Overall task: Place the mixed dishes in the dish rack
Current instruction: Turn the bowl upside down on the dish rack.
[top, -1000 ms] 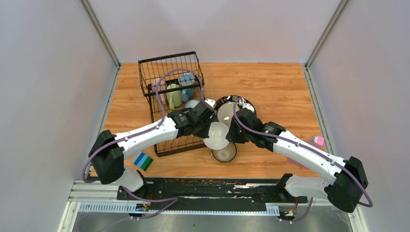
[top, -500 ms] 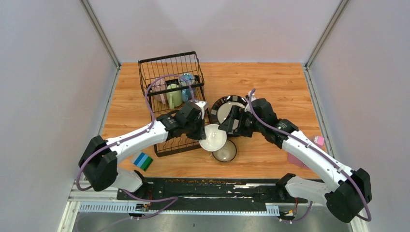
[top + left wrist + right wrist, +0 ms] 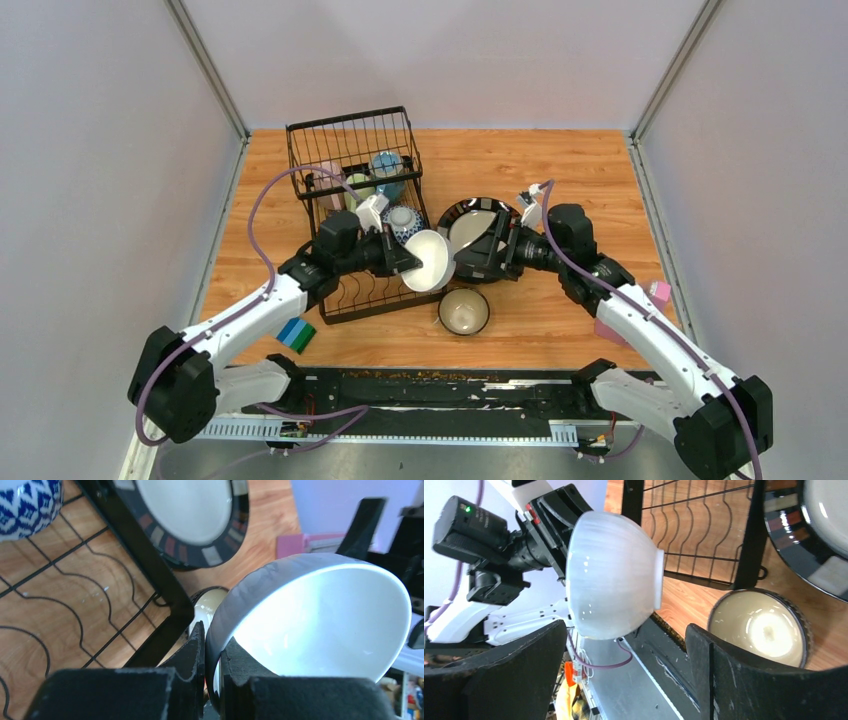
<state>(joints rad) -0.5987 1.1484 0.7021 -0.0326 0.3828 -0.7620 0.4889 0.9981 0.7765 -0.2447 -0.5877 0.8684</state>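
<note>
Left gripper (image 3: 212, 645) clamps the glossy white bowl (image 3: 320, 615) by its thin rim; right gripper (image 3: 626, 632), jaws spread apart, faces its rounded underside.

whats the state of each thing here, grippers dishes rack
left gripper, shut on white bowl
white bowl, held tilted in the air
right gripper, open, holding nothing
dark bowl, upright on the table, empty
black-rimmed plate, flat on the table
dish rack, partly loaded: mugs and a patterned bowl inside
</note>
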